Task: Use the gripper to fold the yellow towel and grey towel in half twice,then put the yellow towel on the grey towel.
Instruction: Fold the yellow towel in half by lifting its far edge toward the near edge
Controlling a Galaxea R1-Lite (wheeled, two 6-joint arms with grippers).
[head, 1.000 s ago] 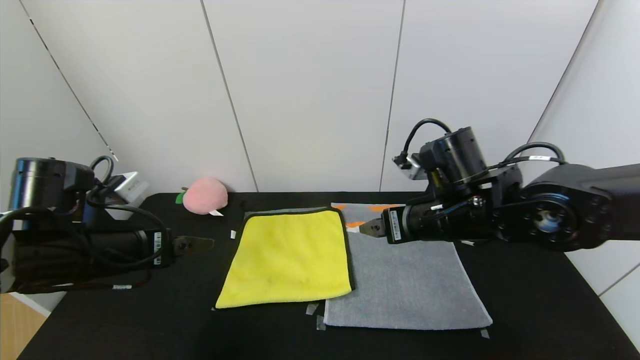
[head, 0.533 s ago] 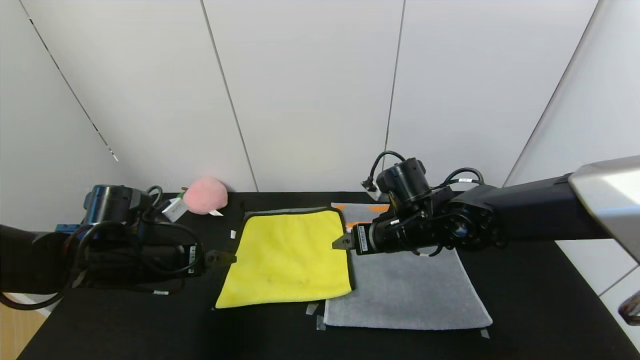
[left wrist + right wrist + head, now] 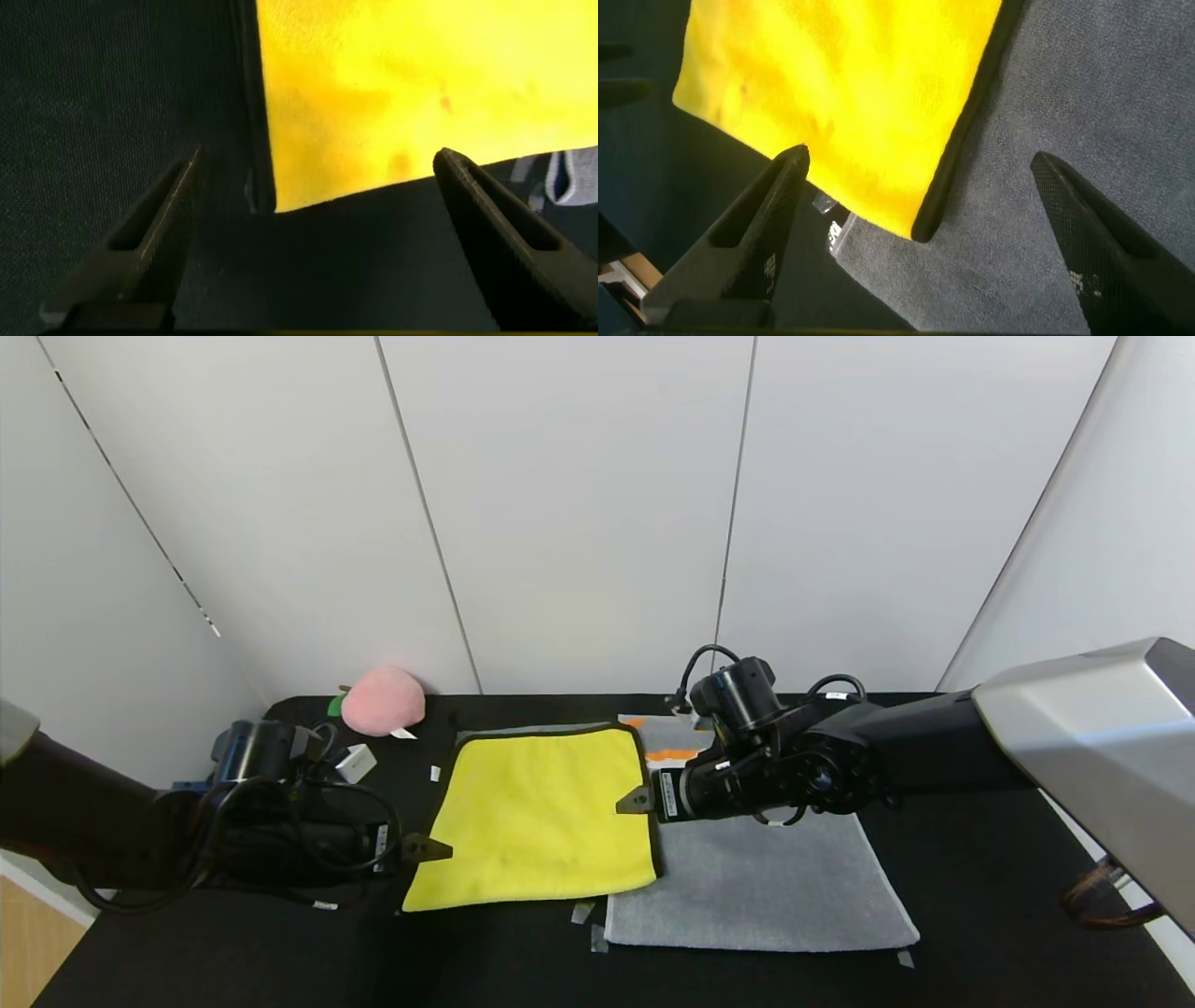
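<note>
The yellow towel (image 3: 540,817) lies flat on the black table, its right edge over the grey towel (image 3: 756,877). The grey towel's orange and white bands (image 3: 665,739) show at its far end. My left gripper (image 3: 431,848) is open, low at the yellow towel's near left corner (image 3: 280,191). My right gripper (image 3: 637,800) is open, low over the yellow towel's dark right edge (image 3: 957,159), with the grey towel (image 3: 1083,103) below it. Neither gripper holds anything.
A pink plush peach (image 3: 383,701) sits at the table's back left. Small tape marks (image 3: 583,912) lie by the towels' near corners. A small white box (image 3: 355,763) is on my left arm. White wall panels stand behind the table.
Both arms have lowered and moved in toward the yellow towel. The left gripper has come to its near left corner, the right gripper to its right edge. The towels have not moved.
</note>
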